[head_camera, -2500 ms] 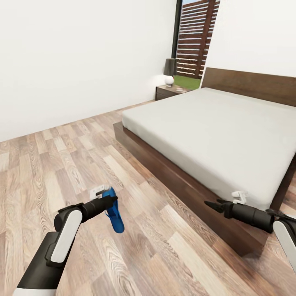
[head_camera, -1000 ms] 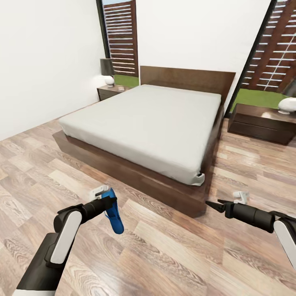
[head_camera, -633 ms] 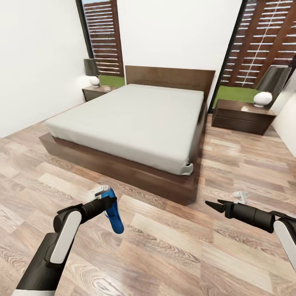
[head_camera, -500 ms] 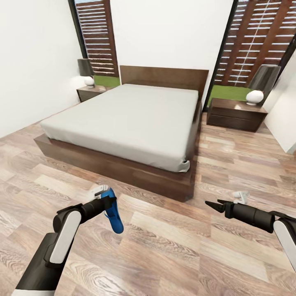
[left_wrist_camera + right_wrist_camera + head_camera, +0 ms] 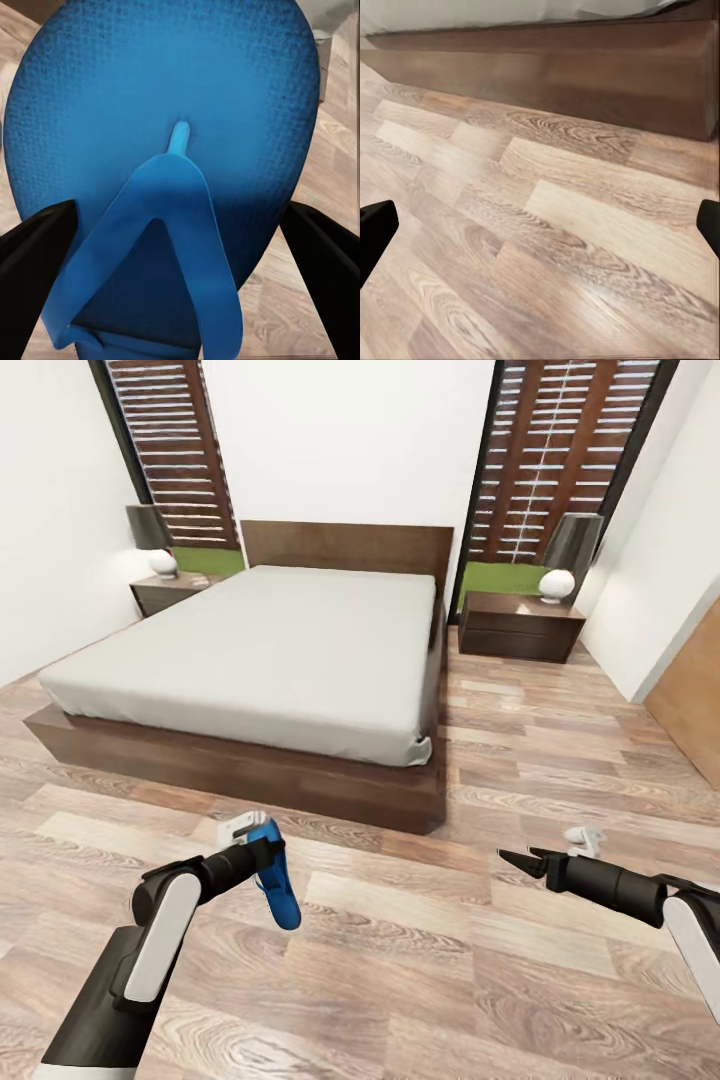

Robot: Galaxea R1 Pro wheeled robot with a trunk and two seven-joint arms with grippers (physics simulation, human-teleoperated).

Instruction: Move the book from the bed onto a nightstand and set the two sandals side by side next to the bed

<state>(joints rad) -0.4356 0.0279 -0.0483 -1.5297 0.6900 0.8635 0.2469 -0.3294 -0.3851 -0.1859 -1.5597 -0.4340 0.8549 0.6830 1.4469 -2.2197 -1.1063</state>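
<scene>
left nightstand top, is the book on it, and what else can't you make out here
- Left nightstand, head view: too small and far to tell; lamp stands on it.
- Sandal, left wrist view: heel cut off by the picture's edge.
- Left gripper, head view: jaws hidden behind the sandal.
- Bed, right wrist view: mattress cut off by the edge.

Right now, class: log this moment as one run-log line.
left end effector: holds blue sandal | right end effector: open, empty | bed: ahead

Wood-plank floor [image 5: 547, 247] meets the bed [image 5: 585, 75] frame; claw fingertips [image 5: 375, 225] spread wide apart.
</scene>
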